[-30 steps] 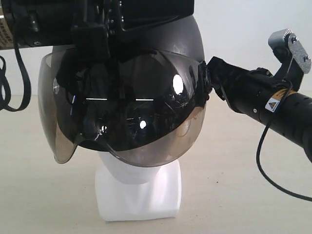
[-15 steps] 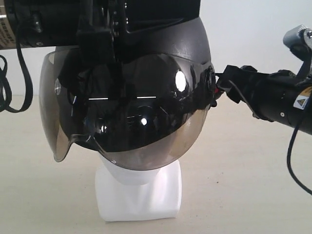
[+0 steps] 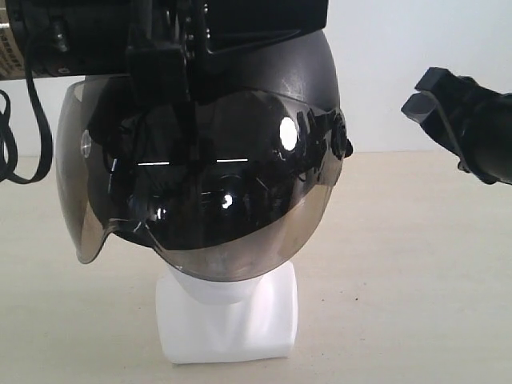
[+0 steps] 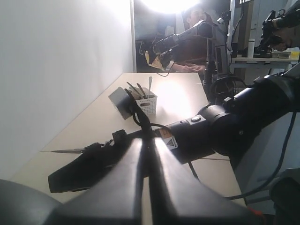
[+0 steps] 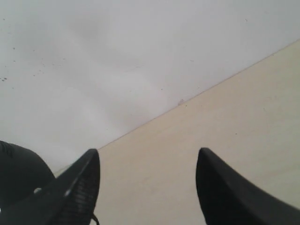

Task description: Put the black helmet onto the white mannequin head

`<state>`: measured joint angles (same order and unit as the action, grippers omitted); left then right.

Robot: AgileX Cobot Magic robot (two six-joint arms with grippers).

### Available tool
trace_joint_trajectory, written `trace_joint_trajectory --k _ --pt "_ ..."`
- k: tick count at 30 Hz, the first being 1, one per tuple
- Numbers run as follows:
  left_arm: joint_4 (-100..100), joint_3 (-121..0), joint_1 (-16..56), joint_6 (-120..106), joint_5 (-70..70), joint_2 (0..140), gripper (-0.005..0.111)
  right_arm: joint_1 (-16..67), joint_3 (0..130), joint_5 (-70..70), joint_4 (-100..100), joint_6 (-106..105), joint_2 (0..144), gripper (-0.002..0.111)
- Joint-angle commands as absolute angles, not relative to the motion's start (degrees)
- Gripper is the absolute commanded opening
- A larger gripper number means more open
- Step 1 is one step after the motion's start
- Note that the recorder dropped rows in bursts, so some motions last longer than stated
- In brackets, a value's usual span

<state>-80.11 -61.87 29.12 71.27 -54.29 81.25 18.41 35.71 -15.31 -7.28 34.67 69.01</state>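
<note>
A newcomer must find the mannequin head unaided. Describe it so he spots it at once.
Over the beige table in the exterior view, the biggest thing is a glossy black helmet with a smoky visor. Directly under that visor the white mannequin head shows only its chin and blocky neck base. It is the one white object standing there; everything around it is black.
</note>
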Motion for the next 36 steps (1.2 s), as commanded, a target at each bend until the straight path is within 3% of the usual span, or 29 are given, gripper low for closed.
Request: trace_joint_trajectory --k 1,5,11,17,28,36 --pt "-83.9 -60.4 29.3 75.9 -50.5 83.3 0.004 18.6 36.2 -15.3 -6.9 35.3 66.9 0.056" --pt "-83.9 -60.4 29.3 75.9 -50.5 83.3 0.004 20.1 36.9 -15.1 -4.9 35.3 62.5 0.04" --pt "-82.9 -61.4 29.3 75.8 -50.7 82.7 0.004 22.3 41.7 -6.6 0.8 35.5 55.8 -0.001" --pt "-82.9 -64.3 29.3 75.9 -50.7 81.7 0.004 25.2 49.3 6.4 0.9 28.0 54.4 0.0" --pt "-83.8 -69.4 29.1 76.2 -45.3 79.8 0.004 34.2 57.9 14.6 0.8 15.8 54.4 0.0" --pt "-89.3 -75.8 21.0 84.3 -40.3 78.3 0.004 39.9 70.3 31.6 -7.1 -1.3 54.7 0.0"
